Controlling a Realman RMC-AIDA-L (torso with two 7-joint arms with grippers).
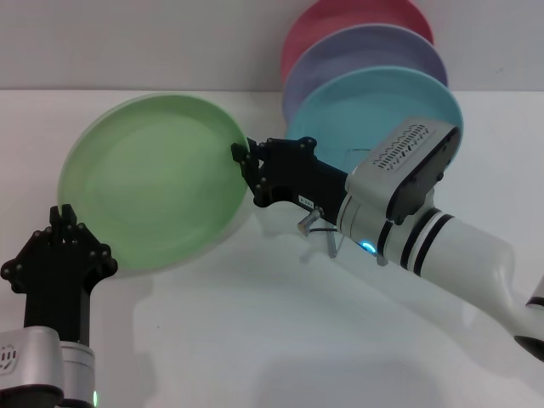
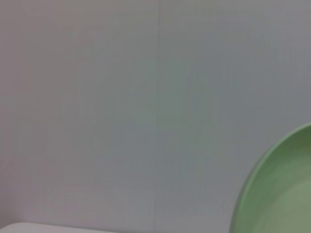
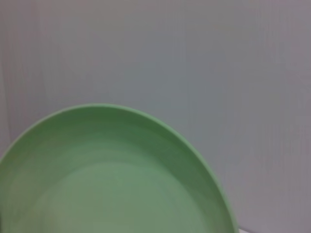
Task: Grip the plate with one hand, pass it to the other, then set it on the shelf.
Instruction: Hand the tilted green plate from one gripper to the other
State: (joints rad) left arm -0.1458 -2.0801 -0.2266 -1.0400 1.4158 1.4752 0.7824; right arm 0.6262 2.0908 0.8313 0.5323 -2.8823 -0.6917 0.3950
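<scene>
Light-green and matte, the plate (image 1: 157, 183) fills the left-centre of the head view, tilted up off the white table (image 1: 255, 340) and held by its right edge. We have the right arm (image 1: 442, 246) stretching in from the lower right of the frame, and its right gripper (image 1: 246, 170) is clamped on the plate's rim at about the middle of the picture. Our left gripper (image 1: 64, 242) sits at the lower left, its fingers closed; we cannot tell from these pictures whether they touch the plate's rim. In the upper right stand three other plates in a row, light blue (image 1: 374, 115) in front, purple (image 1: 365, 55) behind it, pink (image 1: 357, 21) at the back. The shelf (image 1: 327, 234) shows only as a few thin silver wires under the right wrist, at centre right. We judge the hand-over is in hand: the right hand holds the plate, and whether the left does too we cannot tell. The next move calls for the right gripper to stay closed on the rim while the left, if it has hold of the plate, lets go.
</scene>
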